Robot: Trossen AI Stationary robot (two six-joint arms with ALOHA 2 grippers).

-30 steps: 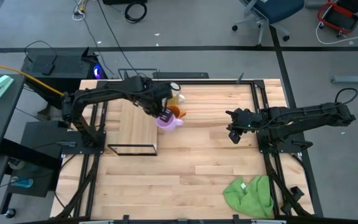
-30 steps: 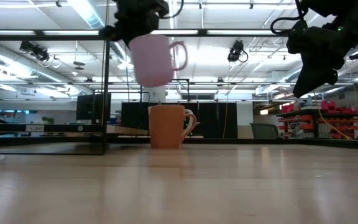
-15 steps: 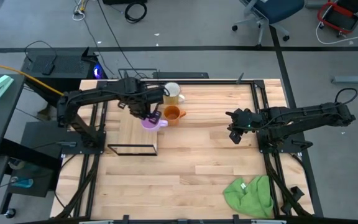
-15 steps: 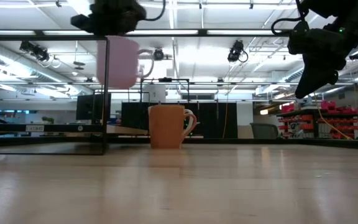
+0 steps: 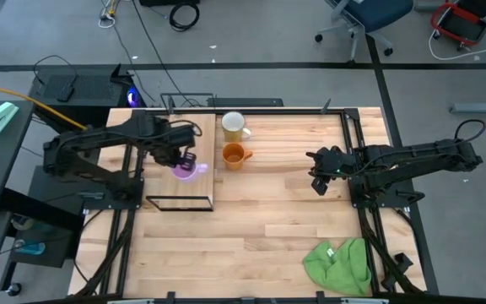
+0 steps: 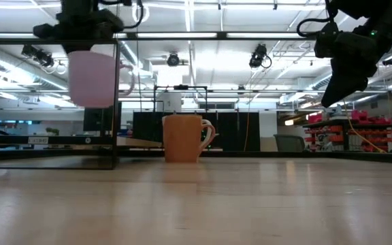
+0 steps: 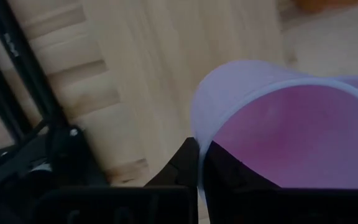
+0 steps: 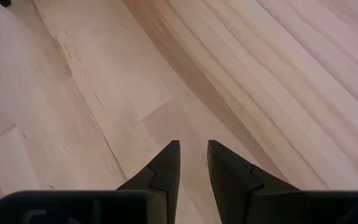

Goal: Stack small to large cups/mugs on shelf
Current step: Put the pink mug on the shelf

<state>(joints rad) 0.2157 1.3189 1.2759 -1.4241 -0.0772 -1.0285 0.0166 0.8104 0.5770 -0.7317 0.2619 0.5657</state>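
Observation:
My left gripper (image 5: pixel 180 158) is shut on the small light purple mug (image 5: pixel 186 168), which hangs over the light-wood plank of the shelf (image 5: pixel 188 190). In the low view the purple mug (image 6: pixel 94 78) is well above table height, beside the shelf's black frame post (image 6: pixel 116 116). The orange mug (image 5: pixel 234 155) stands upright on the table just right of the shelf. Behind it, toward the far edge, stands the cream mug (image 5: pixel 233 126). My right gripper (image 5: pixel 317 181) waits open above the table's right half, holding nothing. My left gripper pinches the purple mug's wall at the rim (image 7: pixel 197 146), with one finger (image 7: pixel 182 167) outside and the other finger (image 7: pixel 232 177) inside the cup. The fingers come from above and point down. The mug hangs upright, mouth up, clear of the plank.
A crumpled green cloth (image 5: pixel 340 263) lies at the near right corner. The shelf's black wire end frame (image 5: pixel 180 203) stands toward the near side of the plank. Bare tabletop (image 5: pixel 260 228) stretches across the near middle.
My left gripper has carried the purple mug toward the table's left edge, from above the orange mug to above the shelf plank, sinking a little on the way. It stays shut on the mug, which stays upright. The orange and cream mugs have kept their places.

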